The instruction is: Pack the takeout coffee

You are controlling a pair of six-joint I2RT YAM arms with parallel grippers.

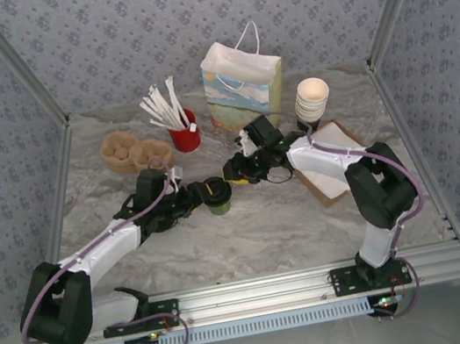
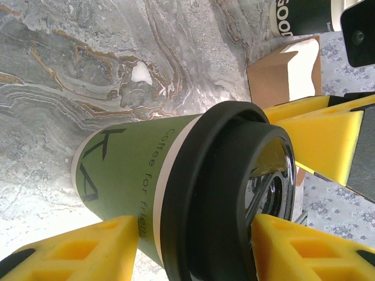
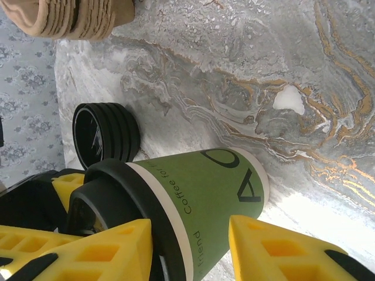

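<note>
The takeout coffee (image 1: 217, 195), an olive-green paper cup with a black lid, is on the marble table (image 1: 249, 231) between both arms. My left gripper (image 1: 202, 197) reaches it from the left. In the left wrist view one yellow finger (image 2: 88, 249) presses the green body (image 2: 129, 170) and the other sits against the lid top, so the left gripper (image 2: 196, 252) is shut on the cup. My right gripper (image 1: 233, 172) comes from the right. In the right wrist view the right gripper (image 3: 190, 252) straddles the takeout coffee (image 3: 205, 187), one finger at the lid and one at the lower body.
A white-and-blue gift bag (image 1: 243, 85) stands open at the back. Beside it are a stack of white cups (image 1: 313, 99) and a brown cardboard sleeve (image 1: 335, 173). A red cup of white stirrers (image 1: 184, 134) and brown pulp carriers (image 1: 133, 152) stand at the back left. A stack of black lids (image 3: 105, 137) is to the left of the coffee.
</note>
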